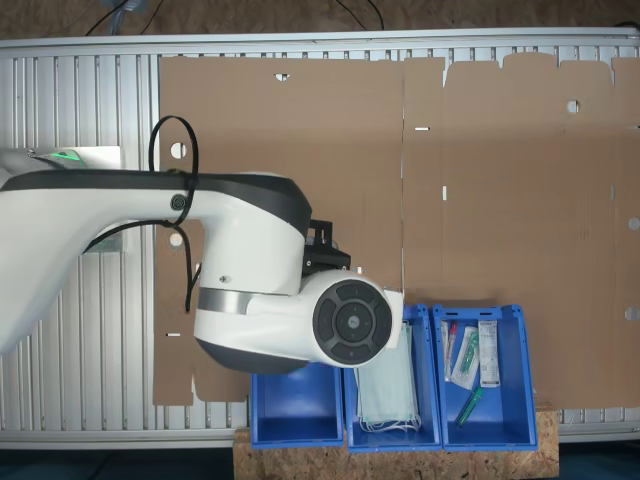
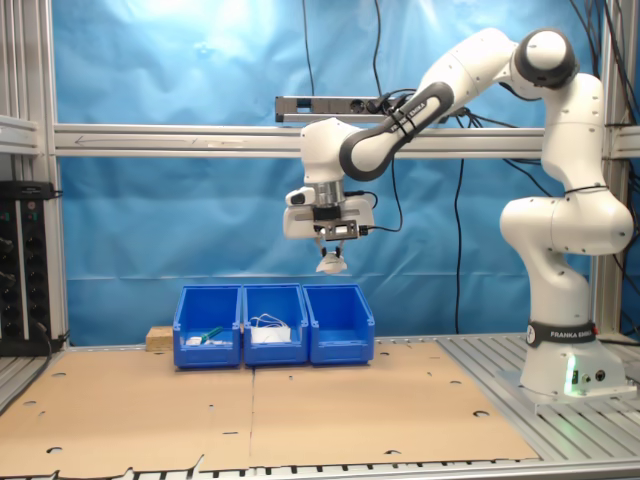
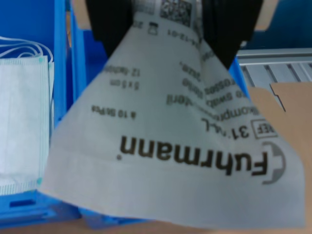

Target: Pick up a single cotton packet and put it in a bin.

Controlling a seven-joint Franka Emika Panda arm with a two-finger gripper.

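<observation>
One packet (image 3: 175, 146), clamped in the claw (image 2: 332, 252), hangs above the bin (image 2: 339, 325); transport is under way, and release calls for lowering over it.

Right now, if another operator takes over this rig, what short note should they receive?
Hand: shut on the cotton packet, held in the air above the crates.
Bins: three blue crates in a row; the empty bin is at the second exterior view's right, beside the mask crate.
Done: packet picked up and carried over.
Left: lower over the empty bin, open the hand, retract.
</observation>
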